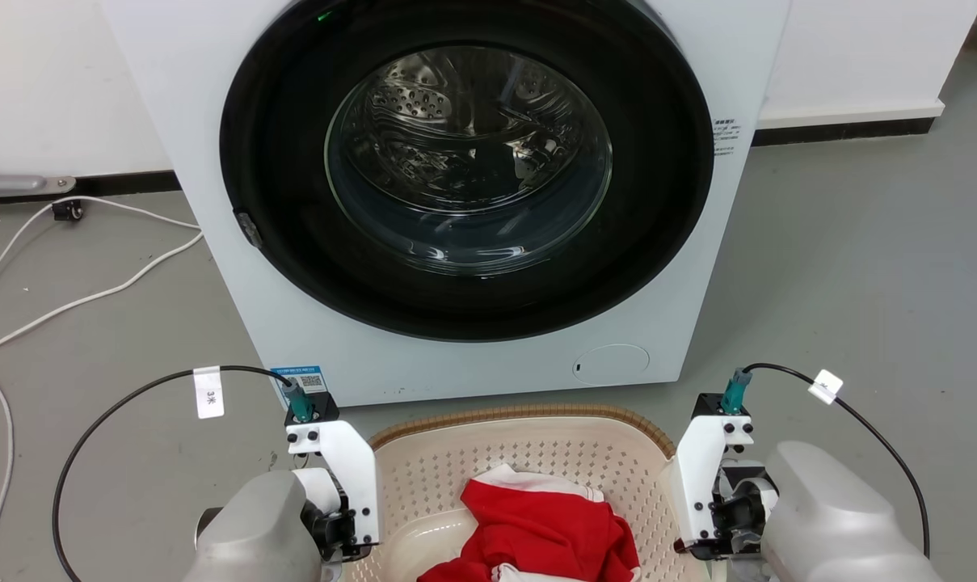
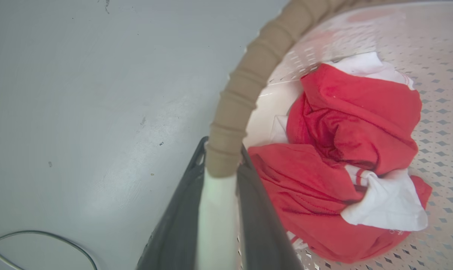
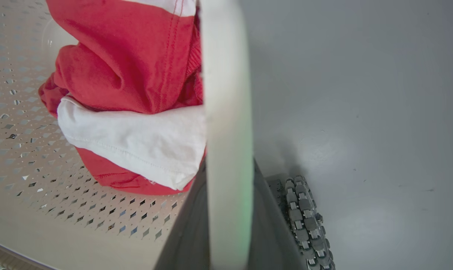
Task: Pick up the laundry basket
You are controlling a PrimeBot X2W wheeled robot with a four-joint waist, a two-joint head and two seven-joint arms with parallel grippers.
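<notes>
The laundry basket [image 1: 528, 440], cream with perforated walls and a brown woven-look rim, sits low in the head view just in front of the washing machine, between my two arms. My left gripper [image 2: 222, 157] is shut on the basket's left side, one dark finger on each side of the white handle [image 2: 217, 210] where it meets the brown rim [image 2: 245, 90]. My right gripper [image 3: 228, 165] is shut on the opposite white handle [image 3: 228, 93] in the same way. In the head view both grippers point downward and their fingertips are hidden behind the white wrist mounts.
Red and white clothes [image 1: 545, 525] lie bunched in the basket. The white washing machine [image 1: 472, 186] stands close ahead, its round door shut. White cables [image 1: 92, 295] trail over the grey floor at left. A roller wheel [image 3: 305, 221] is beside the basket's right side.
</notes>
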